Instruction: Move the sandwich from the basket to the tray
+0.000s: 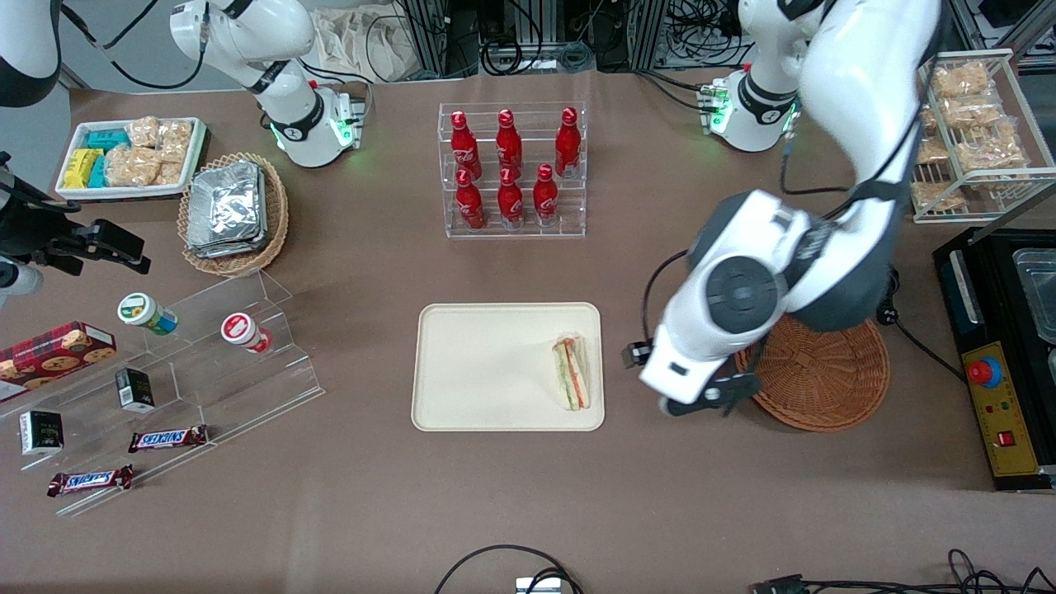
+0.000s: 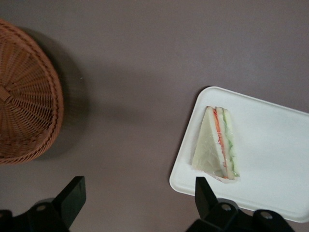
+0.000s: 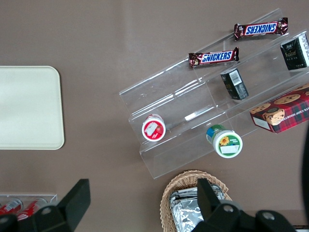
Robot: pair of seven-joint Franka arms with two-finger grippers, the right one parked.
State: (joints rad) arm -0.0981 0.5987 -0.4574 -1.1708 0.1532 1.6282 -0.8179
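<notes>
The triangular sandwich (image 1: 571,371) (image 2: 217,143), white bread with orange and green layers, lies on the cream tray (image 1: 487,371) (image 2: 275,159), close to the tray edge nearest the working arm. The reddish-brown wicker basket (image 1: 821,379) (image 2: 26,96) sits on the table with nothing in the part that shows, half hidden under the arm in the front view. My left gripper (image 1: 697,403) (image 2: 140,195) hovers open over bare table between the tray and the basket, holding nothing.
A clear rack of red bottles (image 1: 511,169) stands farther from the front camera than the tray. Toward the parked arm's end are an acrylic stepped shelf (image 1: 206,363) with snacks, a tan basket of foil packets (image 1: 233,210) and a white snack tray (image 1: 128,157). A black machine (image 1: 1002,346) sits beside the basket.
</notes>
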